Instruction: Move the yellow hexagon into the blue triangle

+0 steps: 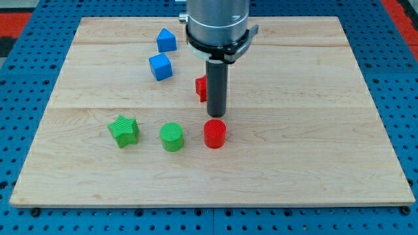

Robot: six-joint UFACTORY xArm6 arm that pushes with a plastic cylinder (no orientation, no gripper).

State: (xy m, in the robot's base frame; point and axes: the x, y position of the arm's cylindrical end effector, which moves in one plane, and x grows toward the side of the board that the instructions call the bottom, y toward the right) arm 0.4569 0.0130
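Observation:
No yellow hexagon shows anywhere in the camera view. A blue block with a pointed top [166, 40], likely the blue triangle, lies near the board's top left of centre. My rod comes down from the arm's head at the view's top centre. My tip [216, 116] rests on the board just above the red cylinder [214, 134], close to it. A red block [200, 87] sits just left of the rod and is partly hidden by it, so I cannot make out its shape.
A blue cube [160, 66] lies just below the pointed blue block. A green star [123, 130] and a green cylinder [172, 137] sit left of the red cylinder in a row. The wooden board [313, 130] lies on a blue pegboard surface.

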